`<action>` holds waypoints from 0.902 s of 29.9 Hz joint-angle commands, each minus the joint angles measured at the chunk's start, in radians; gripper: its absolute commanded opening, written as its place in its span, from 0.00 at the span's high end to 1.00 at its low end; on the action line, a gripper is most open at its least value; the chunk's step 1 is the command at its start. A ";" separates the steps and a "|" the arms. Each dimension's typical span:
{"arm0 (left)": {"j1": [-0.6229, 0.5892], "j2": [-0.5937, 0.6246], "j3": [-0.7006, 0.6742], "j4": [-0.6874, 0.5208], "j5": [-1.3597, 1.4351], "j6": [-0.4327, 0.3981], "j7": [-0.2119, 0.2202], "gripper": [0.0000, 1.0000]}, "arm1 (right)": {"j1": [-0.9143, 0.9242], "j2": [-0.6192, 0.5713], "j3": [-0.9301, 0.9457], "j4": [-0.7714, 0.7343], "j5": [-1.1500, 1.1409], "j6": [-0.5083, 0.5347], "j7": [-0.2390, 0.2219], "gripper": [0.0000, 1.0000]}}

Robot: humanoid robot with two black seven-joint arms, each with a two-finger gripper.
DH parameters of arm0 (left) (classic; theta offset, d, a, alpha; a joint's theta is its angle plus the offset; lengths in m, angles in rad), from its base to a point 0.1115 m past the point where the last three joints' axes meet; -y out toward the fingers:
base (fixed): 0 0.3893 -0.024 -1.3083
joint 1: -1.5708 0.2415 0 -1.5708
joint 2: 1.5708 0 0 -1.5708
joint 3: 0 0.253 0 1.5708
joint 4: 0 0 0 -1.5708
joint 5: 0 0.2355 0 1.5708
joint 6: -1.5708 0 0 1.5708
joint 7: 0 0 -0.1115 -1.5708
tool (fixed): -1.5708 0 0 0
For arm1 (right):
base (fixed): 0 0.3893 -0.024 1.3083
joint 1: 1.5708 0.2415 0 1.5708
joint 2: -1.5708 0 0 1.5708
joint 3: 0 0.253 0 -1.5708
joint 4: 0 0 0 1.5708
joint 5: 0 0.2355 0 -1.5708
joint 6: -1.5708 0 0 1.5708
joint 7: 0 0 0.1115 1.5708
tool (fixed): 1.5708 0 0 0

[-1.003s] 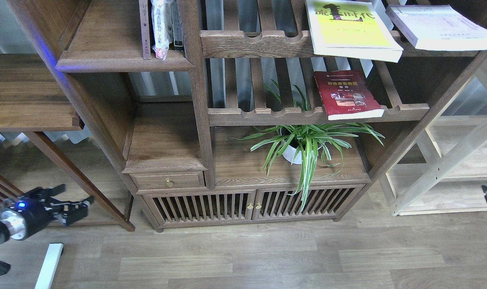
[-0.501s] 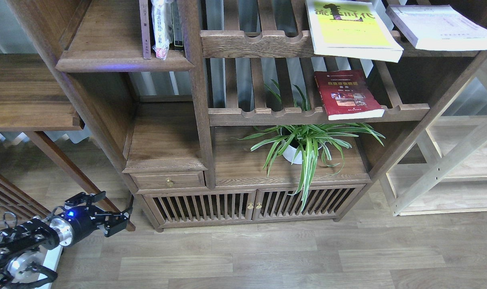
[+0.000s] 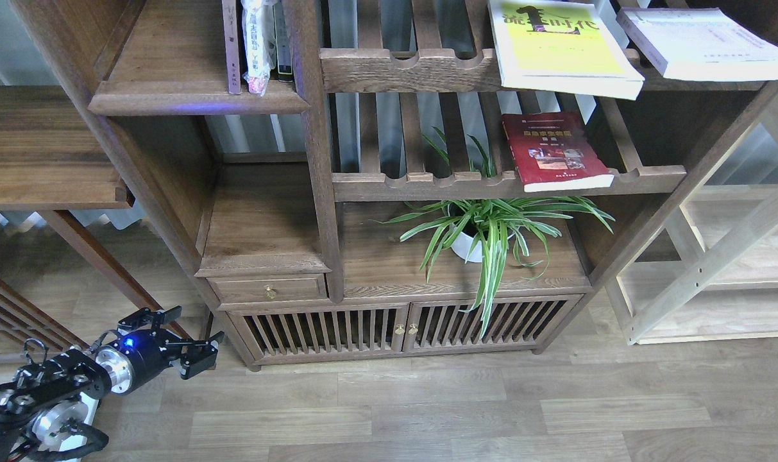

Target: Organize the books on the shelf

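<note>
The yellow-green book (image 3: 558, 48) lies flat on the top slatted rack, overhanging its front rail. The pale thick book (image 3: 706, 42) lies flat to its right. The red book (image 3: 555, 151) lies flat on the slatted rack below. The solid dark-brown shelf (image 3: 196, 96) is at the upper left, with thin volumes (image 3: 254, 45) standing at its right end. My left gripper (image 3: 191, 332) is open and empty, low at the bottom left near the floor, far from all the books. My right gripper is out of view.
A potted spider plant (image 3: 485, 231) stands on the cabinet top under the red book. Below are a small drawer (image 3: 270, 290) and slatted doors (image 3: 401, 330). A pale light-wood rack (image 3: 716, 269) is at the right, a dark table (image 3: 42, 154) at the left.
My left arm has moved right and slightly down along the floor, gripper still open. My right gripper, seen at the right edge one second ago, has left the view.
</note>
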 commanded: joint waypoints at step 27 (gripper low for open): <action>-0.005 -0.002 -0.006 0.002 0.000 0.031 -0.005 0.00 | 0.159 -0.487 -0.043 0.498 -0.178 -0.108 0.000 0.00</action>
